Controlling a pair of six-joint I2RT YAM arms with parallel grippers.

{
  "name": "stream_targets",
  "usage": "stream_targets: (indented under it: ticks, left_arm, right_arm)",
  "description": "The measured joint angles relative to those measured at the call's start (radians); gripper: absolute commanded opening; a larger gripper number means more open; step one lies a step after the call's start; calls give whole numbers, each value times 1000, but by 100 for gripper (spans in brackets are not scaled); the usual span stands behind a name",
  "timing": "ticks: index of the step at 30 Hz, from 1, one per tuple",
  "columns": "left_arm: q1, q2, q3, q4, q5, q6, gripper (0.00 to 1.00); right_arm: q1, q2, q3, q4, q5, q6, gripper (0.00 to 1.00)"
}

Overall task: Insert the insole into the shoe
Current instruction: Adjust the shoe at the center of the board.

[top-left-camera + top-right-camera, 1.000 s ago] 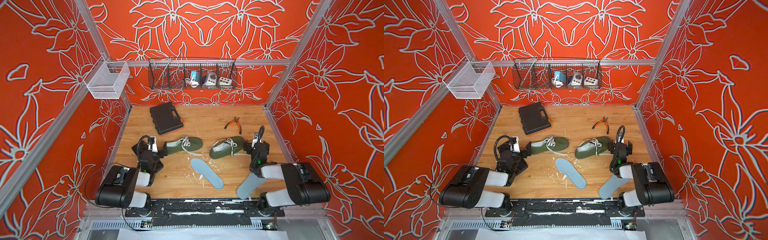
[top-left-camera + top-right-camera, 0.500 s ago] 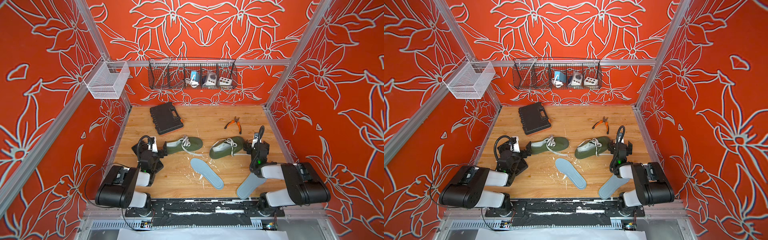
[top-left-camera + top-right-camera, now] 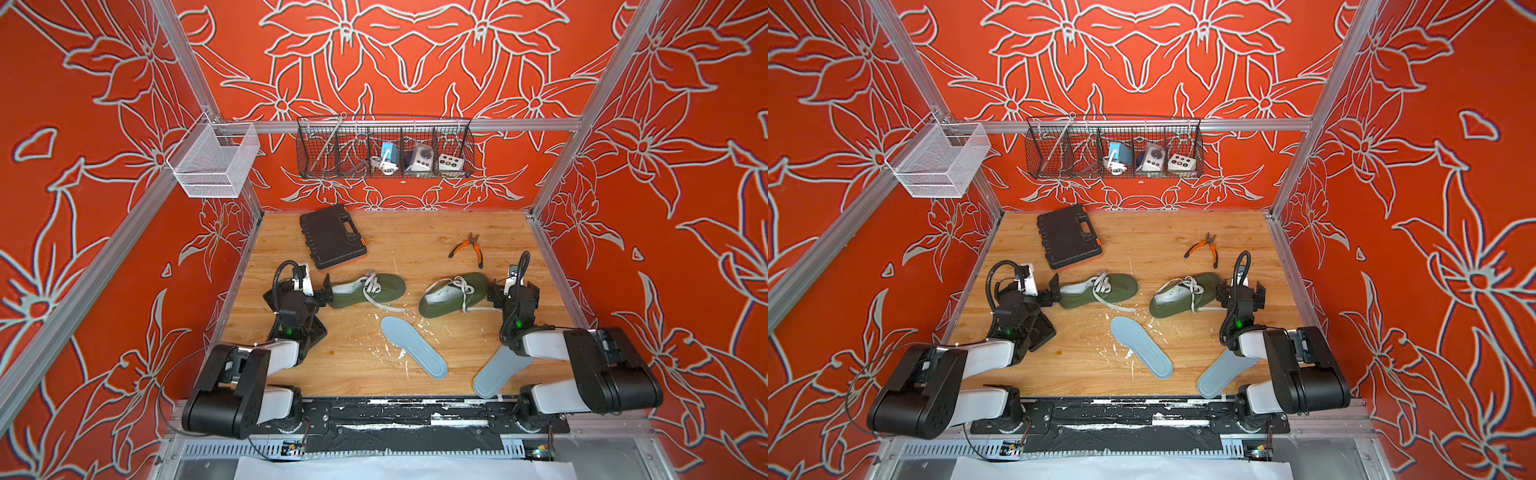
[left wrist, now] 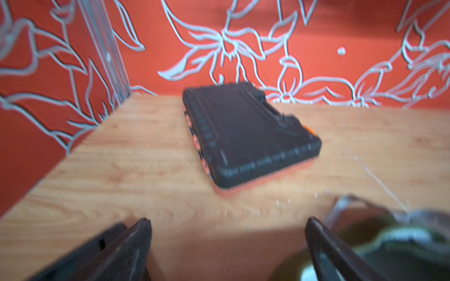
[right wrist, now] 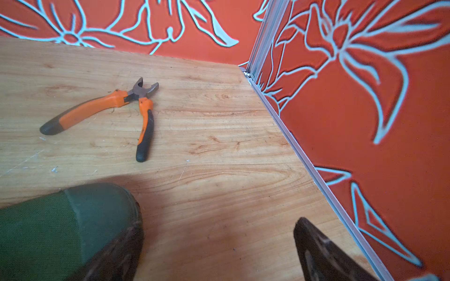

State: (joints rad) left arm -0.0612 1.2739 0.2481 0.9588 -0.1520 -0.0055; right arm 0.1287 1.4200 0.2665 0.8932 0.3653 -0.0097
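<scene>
Two green shoes with white laces lie on the wooden table: the left shoe (image 3: 365, 291) (image 3: 1100, 289) and the right shoe (image 3: 453, 294) (image 3: 1183, 294). In front of them, one grey-blue insole (image 3: 413, 352) (image 3: 1140, 347) lies flat at the middle. A second insole (image 3: 496, 372) is partly covered by my right arm. My left gripper (image 3: 299, 291) (image 4: 228, 220) stands open beside the left shoe's heel (image 4: 389, 243), holding nothing. My right gripper (image 3: 513, 291) (image 5: 218, 225) is open and empty, one finger against the right shoe's toe (image 5: 60, 223).
A black tool case (image 3: 332, 237) (image 4: 246, 136) lies at the back left, and orange pliers (image 3: 467, 249) (image 5: 117, 107) at the back right. On the back wall hangs a dark wire basket (image 3: 384, 149), with a white mesh basket (image 3: 214, 162) on the left wall. Red walls close in three sides.
</scene>
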Motion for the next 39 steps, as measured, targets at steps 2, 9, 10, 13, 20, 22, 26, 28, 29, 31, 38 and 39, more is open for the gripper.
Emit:
stream_targets:
  ticks: [2,9,10,13,20,22,26,28,29,31,38,39]
  left_arm:
    - [-5,-46,28,-42,-22,-15,97]
    - [-17,-156,109,-227,-47,-71,98]
    - [-20,-170,114,-246,-46,-80,98]
    - [-32,-195,127,-299,-40,-108,98]
    - [-105,-196,193,-427,10,-171,97]
    - [-143,-198,195,-447,26,-188,98]
    - [-233,-195,202,-477,45,-203,98]
    - [-286,-180,216,-483,49,-204,98]
    - [-310,-173,222,-481,50,-204,98]
    - [-357,-154,229,-476,57,-204,98]
    - [-437,-81,264,-472,134,-190,98]
    - [-444,-77,265,-467,143,-189,97]
  right_arm:
    - [0,-1,0,0,0,0,98]
    - [0,-121,46,-165,-8,-2,98]
    - [0,-152,70,-204,-6,-2,98]
    - [1,-238,143,-317,21,23,98]
    - [19,-332,456,-878,108,237,98]
    - [40,-333,529,-1034,105,313,98]
    - [117,-359,562,-1278,76,460,94]
    - [180,-376,562,-1392,58,548,94]
    - [206,-381,562,-1432,45,586,94]
    - [255,-387,564,-1511,6,678,94]
    - [359,-373,573,-1649,-107,974,92]
    - [372,-369,576,-1656,-117,1009,92]
